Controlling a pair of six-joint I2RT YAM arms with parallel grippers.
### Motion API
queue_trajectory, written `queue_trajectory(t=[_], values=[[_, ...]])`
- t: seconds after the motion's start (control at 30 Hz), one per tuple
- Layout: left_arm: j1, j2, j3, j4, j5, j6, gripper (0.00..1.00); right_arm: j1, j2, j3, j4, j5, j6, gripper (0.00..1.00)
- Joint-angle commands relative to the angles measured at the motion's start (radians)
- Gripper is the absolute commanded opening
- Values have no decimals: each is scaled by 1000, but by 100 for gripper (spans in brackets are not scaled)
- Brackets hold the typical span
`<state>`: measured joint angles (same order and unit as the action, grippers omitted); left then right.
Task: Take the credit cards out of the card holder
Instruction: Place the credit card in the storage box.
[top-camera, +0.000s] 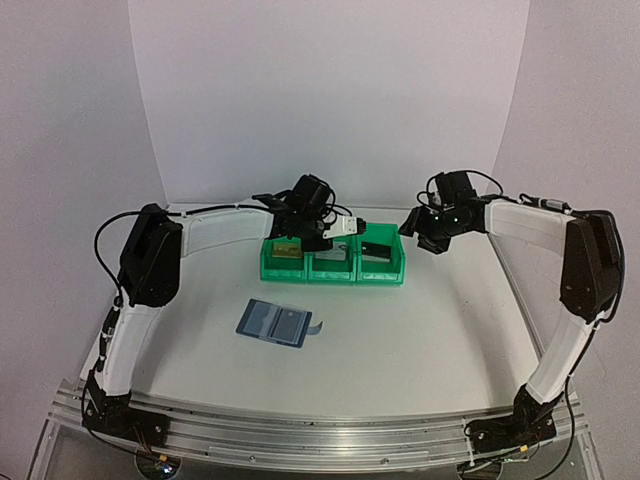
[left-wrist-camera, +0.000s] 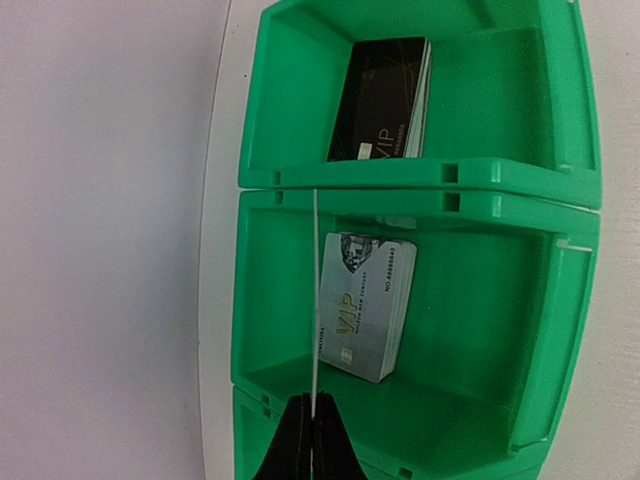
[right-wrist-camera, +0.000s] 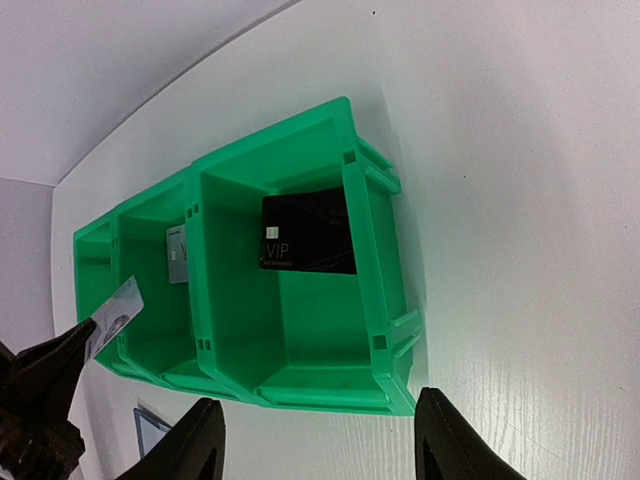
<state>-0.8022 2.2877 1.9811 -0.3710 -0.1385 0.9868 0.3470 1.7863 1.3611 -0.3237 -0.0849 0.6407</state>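
Note:
The blue card holder (top-camera: 275, 322) lies open and flat on the table in front of the green bins; its corner shows in the right wrist view (right-wrist-camera: 150, 428). My left gripper (top-camera: 324, 231) hovers over the middle bin, shut on a silver-grey card (left-wrist-camera: 315, 290) seen edge-on; the card also shows from the right wrist (right-wrist-camera: 116, 314). A stack of silver-grey cards (left-wrist-camera: 368, 305) lies in the middle bin and black cards (left-wrist-camera: 382, 98) in the right bin (right-wrist-camera: 308, 232). A tan-gold card (top-camera: 287, 249) lies in the left bin. My right gripper (top-camera: 428, 236) is open and empty, right of the bins (right-wrist-camera: 320, 445).
Three joined green bins (top-camera: 333, 270) stand in a row at the table's middle back; their walls show in the left wrist view (left-wrist-camera: 420, 175) and right wrist view (right-wrist-camera: 330, 360). White walls close off the back and sides.

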Motion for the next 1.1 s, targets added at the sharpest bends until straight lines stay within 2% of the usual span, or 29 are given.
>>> queue_trajectory(t=[0.0,0.2,0.43,1.07], values=[[-2,58,135,-95,-123,-81,0,-5,8,-7,-2,-22,-25,61],[-19,140,183,-91,-202,-46,0,-5,16,-19,7,-32,-20,61],[-26,229,306,-116,-249,-17,0,-5,-2,-37,13,-26,-18,61],[-43,353,416,-198,-352,0,0,-4,-9,-68,45,-48,-4,61]])
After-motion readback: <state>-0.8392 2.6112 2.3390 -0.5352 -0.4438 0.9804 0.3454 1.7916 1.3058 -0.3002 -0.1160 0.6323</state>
